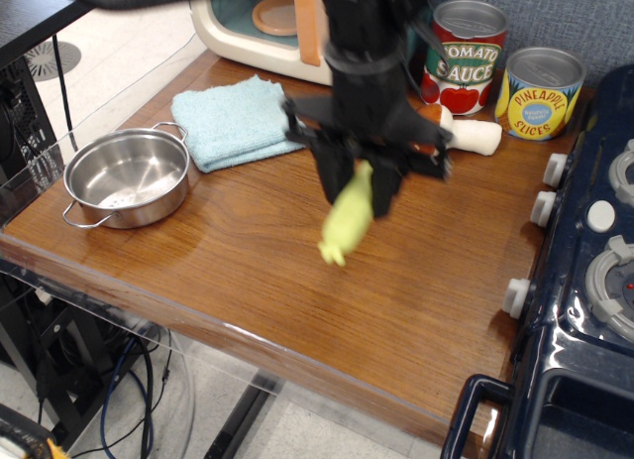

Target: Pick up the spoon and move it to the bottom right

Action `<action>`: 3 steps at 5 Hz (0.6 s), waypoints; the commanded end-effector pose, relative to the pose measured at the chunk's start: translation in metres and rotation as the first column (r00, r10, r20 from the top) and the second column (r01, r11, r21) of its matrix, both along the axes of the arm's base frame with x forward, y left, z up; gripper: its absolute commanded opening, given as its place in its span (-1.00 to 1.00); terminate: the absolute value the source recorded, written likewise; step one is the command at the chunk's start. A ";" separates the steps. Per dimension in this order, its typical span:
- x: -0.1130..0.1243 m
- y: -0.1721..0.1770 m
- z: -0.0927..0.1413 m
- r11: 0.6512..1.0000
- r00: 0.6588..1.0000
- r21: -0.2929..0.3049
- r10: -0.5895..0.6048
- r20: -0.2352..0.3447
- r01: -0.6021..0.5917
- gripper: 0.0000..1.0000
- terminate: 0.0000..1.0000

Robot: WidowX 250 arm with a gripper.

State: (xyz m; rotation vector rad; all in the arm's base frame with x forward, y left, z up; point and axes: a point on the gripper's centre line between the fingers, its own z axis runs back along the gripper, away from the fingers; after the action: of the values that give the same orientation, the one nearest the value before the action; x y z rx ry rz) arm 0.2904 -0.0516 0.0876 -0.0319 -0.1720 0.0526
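Wood-grain tabletop [297, 281], steel pot [127, 176], blue cloth [233, 122], two cans [465, 56], mushroom [466, 134]

1. Single black arm comes in from the top edge, roughly vertical, wrist pointing straight down.
2. Hand [359, 186] hangs above the middle of the bench [297, 271], clear of its surface.
3. Two dark fingers [331, 176] point downward, closed against the upper end of the spoon [347, 221].
4. Spoon dangles below the fingers, tilted, lower tip toward the left, in the air.
5. Black crossbar of the hand spreads out sideways above the fingers; outline slightly blurred.
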 end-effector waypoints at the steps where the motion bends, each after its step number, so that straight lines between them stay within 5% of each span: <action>1: 0.006 -0.034 -0.014 1.000 0.999 0.007 -0.001 0.033 0.000 -1.00 -1.00; 3: 0.008 -0.056 -0.048 0.999 0.999 0.040 -0.017 -0.027 0.018 -1.00 -1.00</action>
State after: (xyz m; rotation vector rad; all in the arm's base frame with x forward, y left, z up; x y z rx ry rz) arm 0.2935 -0.1047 0.0265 0.0232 -0.0994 0.0414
